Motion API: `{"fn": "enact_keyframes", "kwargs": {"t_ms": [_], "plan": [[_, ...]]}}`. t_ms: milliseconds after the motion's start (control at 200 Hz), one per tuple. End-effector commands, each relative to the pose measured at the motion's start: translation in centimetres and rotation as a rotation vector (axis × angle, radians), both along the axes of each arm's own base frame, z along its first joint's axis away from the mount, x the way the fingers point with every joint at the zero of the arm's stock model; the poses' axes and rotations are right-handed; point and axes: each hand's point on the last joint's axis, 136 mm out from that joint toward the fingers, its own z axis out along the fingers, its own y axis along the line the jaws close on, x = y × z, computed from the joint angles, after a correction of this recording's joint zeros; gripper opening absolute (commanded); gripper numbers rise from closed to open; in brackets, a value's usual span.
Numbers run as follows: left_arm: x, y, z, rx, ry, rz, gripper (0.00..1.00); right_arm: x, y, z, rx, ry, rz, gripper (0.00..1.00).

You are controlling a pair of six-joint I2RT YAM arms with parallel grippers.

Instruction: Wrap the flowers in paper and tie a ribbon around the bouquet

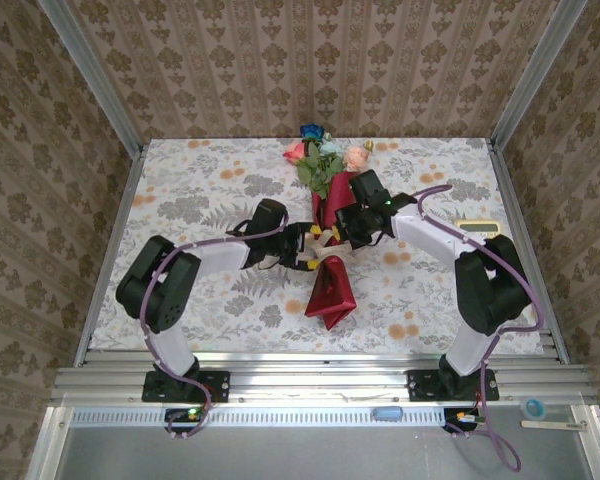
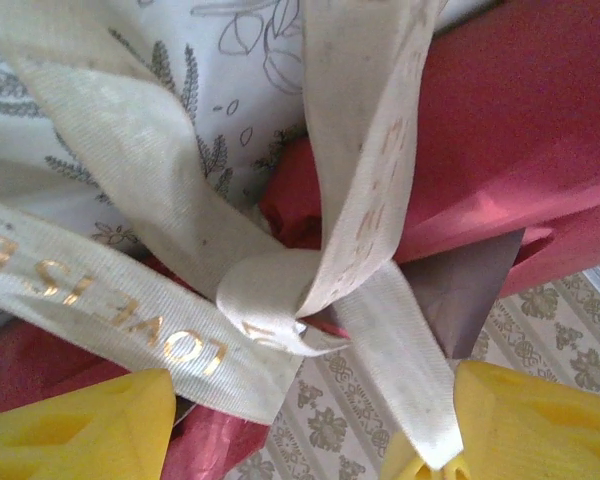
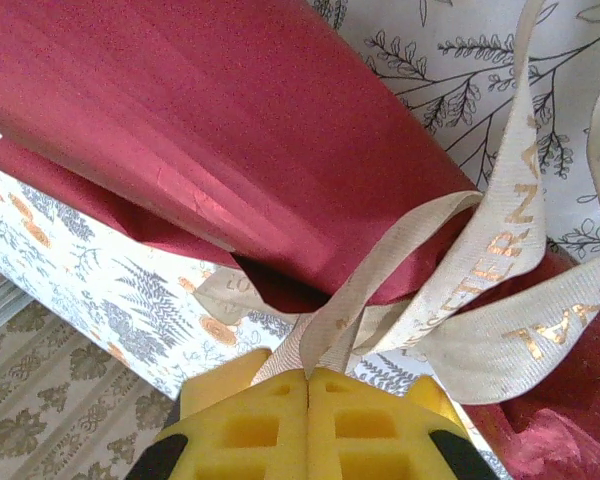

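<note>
The bouquet lies across the middle of the table. Its flowers (image 1: 318, 152) point to the far side and the dark red paper (image 1: 330, 285) flares out toward the near edge. A beige ribbon (image 1: 325, 237) with gold lettering is knotted round the cone's waist. My left gripper (image 1: 305, 246) sits just left of the knot. Its yellow fingers (image 2: 80, 425) stand wide apart, and the ribbon's knot (image 2: 275, 300) and a loose tail hang between them. My right gripper (image 3: 308, 372) is shut on a strand of the ribbon (image 3: 380, 290), on top of the paper (image 3: 230, 130); it sits to the right of the knot (image 1: 342, 232).
A pale yellow flat object (image 1: 477, 228) lies on the flowered tablecloth at the right, beside my right arm. Patterned walls close the table on three sides. A small blue item (image 1: 386, 412) and a tape ring (image 1: 533, 407) rest on the front rail.
</note>
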Motion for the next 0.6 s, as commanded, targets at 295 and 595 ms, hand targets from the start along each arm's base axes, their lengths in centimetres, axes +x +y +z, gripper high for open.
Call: {"fn": "enact_keyframes", "kwargs": {"t_ms": [295, 595], "plan": [[2.4, -0.6, 0.1, -0.023, -0.023, 0.047, 0.70, -2.4, 0.1, 0.3, 0.023, 0.019, 0.006, 0.00], [1.2, -1.7, 0.3, -0.044, -0.016, 0.003, 0.57, -2.7, 0.0, -0.1, 0.028, 0.028, 0.005, 0.00]]}}
